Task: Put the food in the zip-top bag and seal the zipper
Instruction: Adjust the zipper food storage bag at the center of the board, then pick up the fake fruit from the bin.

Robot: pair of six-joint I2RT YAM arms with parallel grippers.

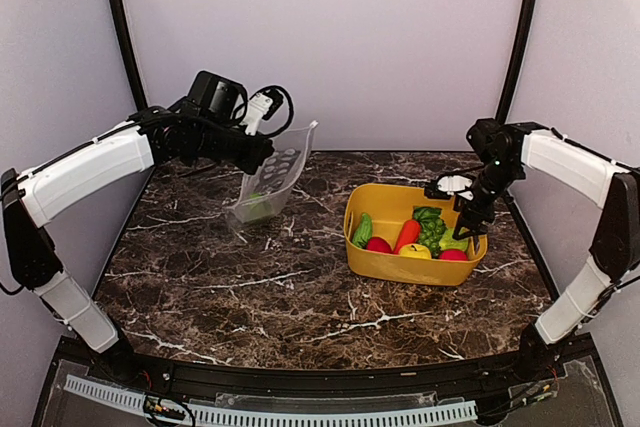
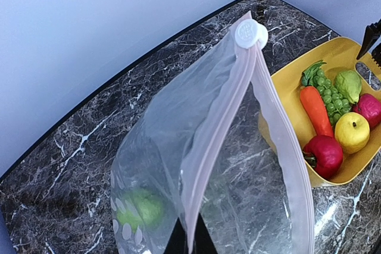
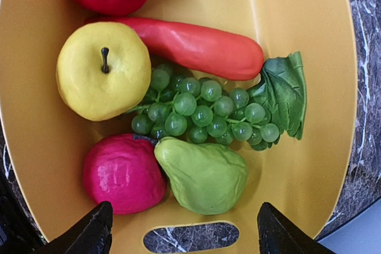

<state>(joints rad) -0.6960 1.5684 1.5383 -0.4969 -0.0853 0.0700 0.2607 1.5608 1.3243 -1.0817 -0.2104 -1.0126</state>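
Left hand (image 1: 262, 154) tight — right hand (image 1: 470, 222) wide

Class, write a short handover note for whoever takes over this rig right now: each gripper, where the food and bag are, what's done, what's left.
Left gripper: shut on the zip-top bag, holding it up with the mouth open.
Right gripper: open, above the yellow basket, holding nothing.
Done: one green piece lies in the bag.
Left: carrot, grapes, yellow fruit, pear, red balls and cucumber are in the basket; zipper unsealed.
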